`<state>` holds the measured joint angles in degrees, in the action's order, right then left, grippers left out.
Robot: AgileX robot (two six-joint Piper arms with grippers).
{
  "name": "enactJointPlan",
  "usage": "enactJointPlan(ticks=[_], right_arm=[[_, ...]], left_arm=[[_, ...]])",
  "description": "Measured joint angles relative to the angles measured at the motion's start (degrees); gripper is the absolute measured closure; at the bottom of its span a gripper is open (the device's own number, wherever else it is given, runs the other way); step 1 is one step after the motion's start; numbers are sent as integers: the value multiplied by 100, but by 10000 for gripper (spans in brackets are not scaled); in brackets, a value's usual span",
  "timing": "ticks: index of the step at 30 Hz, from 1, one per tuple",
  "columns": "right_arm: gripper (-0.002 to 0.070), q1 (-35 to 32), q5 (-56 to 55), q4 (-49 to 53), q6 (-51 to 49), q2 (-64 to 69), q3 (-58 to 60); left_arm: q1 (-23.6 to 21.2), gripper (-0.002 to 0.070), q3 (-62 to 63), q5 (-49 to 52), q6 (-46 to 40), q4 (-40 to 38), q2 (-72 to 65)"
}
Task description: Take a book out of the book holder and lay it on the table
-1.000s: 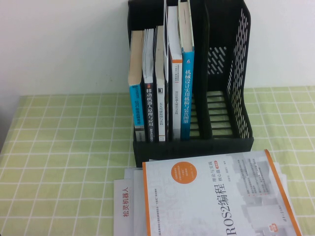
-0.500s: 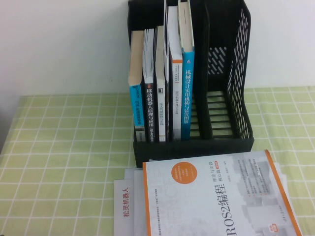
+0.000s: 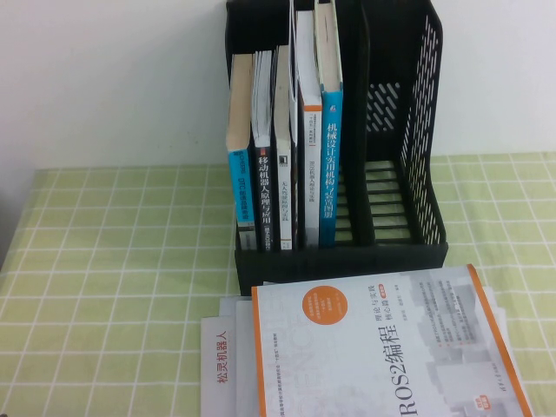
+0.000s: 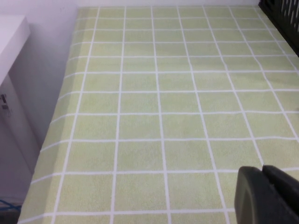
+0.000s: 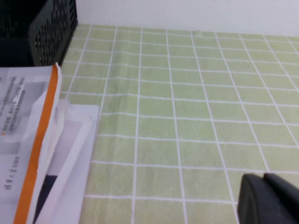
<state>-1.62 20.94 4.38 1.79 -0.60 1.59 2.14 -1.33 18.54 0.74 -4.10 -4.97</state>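
Note:
The book with the bright blue spine and white characters stands upright in the black book holder, rightmost of several books there. The table has a green and white checked cloth. Neither gripper shows in the high view. My left gripper is shut and empty, low over bare cloth to the left of the holder, whose corner shows in the left wrist view. My right gripper is shut and empty over bare cloth to the right of the holder.
A white ROS2 book with an orange edge lies on a stack of papers in front of the holder; it also shows in the right wrist view. Several other books stand left of the blue one. The holder's rightmost slot is empty.

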Motion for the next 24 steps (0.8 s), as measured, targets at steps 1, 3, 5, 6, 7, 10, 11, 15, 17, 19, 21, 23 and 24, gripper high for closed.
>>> enactJointPlan(ticks=[1, 3, 5, 6, 7, 10, 11, 15, 17, 19, 21, 23, 24], right_arm=[[678, 0, 0, 0, 0, 0, 0], [678, 0, -17, 0, 0, 0, 0], [678, 0, -135, 0, 0, 0, 0], [678, 0, -283, 0, 0, 0, 10], [678, 0, -499, 0, 0, 0, 4], [678, 0, -1327, -32, 0, 0, 4], [678, 0, -1671, -45, 0, 0, 4], [678, 0, -3008, -55, 83, 0, 4], [678, 0, -3551, -55, 115, 0, 4], [678, 0, -3921, -44, 124, 0, 4], [678, 0, -4242, -33, 107, 0, 4], [678, 0, -4517, -23, 55, 0, 4], [678, 0, -4665, -23, 40, 0, 4]], left_arm=[[0, 676, 0, -16, 0, 23, 0], [0, 676, -8, -200, 0, 67, 0], [0, 676, -22, -559, 0, 81, 0], [5, 676, -33, -853, -10, 98, 0], [5, 676, -44, -1118, -10, 98, 0], [5, 676, -44, -2379, -39, 124, 0], [5, 676, -44, -2835, -74, 133, 0], [14, 676, -44, -4485, -138, 185, 0], [14, 676, -44, -5163, -139, 208, 0], [14, 676, -44, -5757, -128, 229, 0], [14, 676, -44, -6133, -74, 233, 0], [14, 676, -44, -6297, -32, 247, 0], [14, 676, -44, -6341, -22, 251, 0]])
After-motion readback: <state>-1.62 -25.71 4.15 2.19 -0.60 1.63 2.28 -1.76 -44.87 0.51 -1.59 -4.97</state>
